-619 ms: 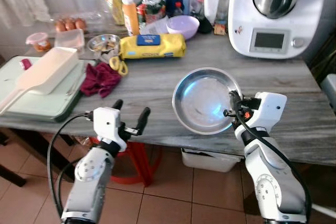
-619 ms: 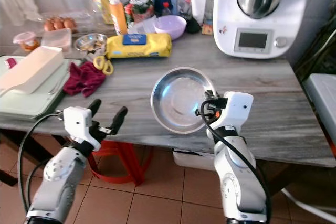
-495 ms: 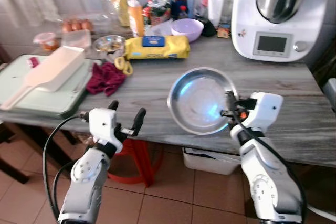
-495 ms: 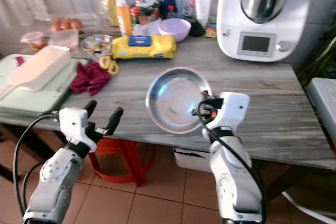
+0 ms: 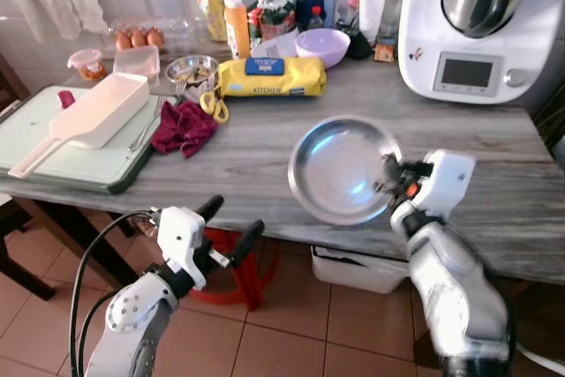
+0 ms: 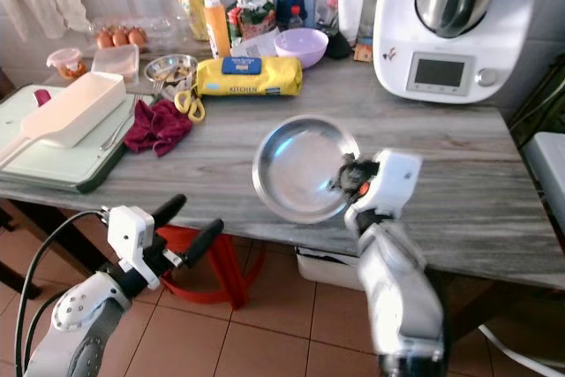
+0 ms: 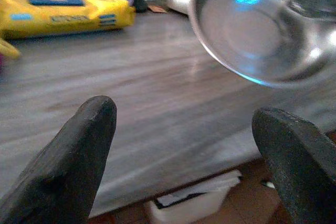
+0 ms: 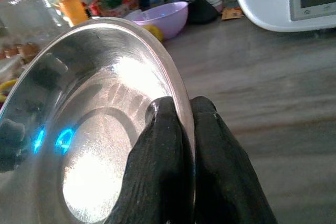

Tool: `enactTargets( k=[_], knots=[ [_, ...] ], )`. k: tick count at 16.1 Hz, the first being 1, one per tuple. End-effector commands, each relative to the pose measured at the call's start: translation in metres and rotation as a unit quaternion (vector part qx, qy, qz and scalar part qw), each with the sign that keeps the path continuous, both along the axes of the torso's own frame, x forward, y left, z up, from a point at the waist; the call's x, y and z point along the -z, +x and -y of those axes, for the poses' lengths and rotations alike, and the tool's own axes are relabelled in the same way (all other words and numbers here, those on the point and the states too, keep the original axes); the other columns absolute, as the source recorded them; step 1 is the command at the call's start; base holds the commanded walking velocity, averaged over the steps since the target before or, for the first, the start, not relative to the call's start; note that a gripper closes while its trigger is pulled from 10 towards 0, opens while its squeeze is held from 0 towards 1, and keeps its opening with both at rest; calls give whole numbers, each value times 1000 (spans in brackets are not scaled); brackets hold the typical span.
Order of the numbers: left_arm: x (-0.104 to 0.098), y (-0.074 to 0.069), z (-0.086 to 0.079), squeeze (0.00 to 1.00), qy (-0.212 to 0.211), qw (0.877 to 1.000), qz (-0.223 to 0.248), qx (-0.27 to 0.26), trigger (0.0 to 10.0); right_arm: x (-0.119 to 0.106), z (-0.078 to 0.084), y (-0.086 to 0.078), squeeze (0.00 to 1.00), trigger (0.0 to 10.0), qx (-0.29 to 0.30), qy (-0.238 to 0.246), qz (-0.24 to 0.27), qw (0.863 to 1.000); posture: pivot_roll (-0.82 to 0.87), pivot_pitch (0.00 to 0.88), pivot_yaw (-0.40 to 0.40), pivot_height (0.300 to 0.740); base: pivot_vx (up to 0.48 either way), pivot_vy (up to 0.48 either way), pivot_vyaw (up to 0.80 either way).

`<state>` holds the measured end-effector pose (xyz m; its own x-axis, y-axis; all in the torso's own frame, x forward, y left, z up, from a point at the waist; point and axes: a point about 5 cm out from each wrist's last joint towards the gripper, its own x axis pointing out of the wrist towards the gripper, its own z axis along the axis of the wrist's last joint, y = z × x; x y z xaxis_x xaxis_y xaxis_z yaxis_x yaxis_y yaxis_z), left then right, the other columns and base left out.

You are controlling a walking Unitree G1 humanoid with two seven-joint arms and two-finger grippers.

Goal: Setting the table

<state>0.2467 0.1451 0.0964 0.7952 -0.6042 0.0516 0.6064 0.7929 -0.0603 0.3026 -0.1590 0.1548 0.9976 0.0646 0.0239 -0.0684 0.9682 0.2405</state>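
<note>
The right gripper (image 8: 181, 129) pinches the rim of a steel plate (image 5: 340, 168), held tilted above the worktop's (image 5: 265, 147) front edge; that thin grip risks a slip. The left gripper (image 5: 231, 225) waits open below.

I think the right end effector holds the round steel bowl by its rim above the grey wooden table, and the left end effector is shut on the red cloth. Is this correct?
Not quite. The left end effector is open and holds nothing; the crumpled red cloth lies on the grey wooden table, as the left eye view shows. The right end effector does grip the round steel bowl by its rim.
</note>
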Motion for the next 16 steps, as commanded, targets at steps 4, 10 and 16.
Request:
enactTargets(
  k=[4, 10, 16],
  knots=[
    [-2, 7, 2, 0, -1, 1000, 5, 0, 10000, -3, 5, 25, 0, 10000, 6, 21, -32, 999, -34, 54, 24, 740, 0, 0, 0],
    [-2, 2, 0, 0, 3, 1000, 4, 5, 10000, 8, -28, 45, 0, 10000, -48, 88, -87, 991, -7, 75, 25, 740, 0, 0, 0],
    [-3, 2, 1, 0, 7, 1000, 6, 6, 10000, 15, -34, 53, 0, 10000, -39, 39, -119, 991, -1, 78, 29, 740, 0, 0, 0]
  ],
)
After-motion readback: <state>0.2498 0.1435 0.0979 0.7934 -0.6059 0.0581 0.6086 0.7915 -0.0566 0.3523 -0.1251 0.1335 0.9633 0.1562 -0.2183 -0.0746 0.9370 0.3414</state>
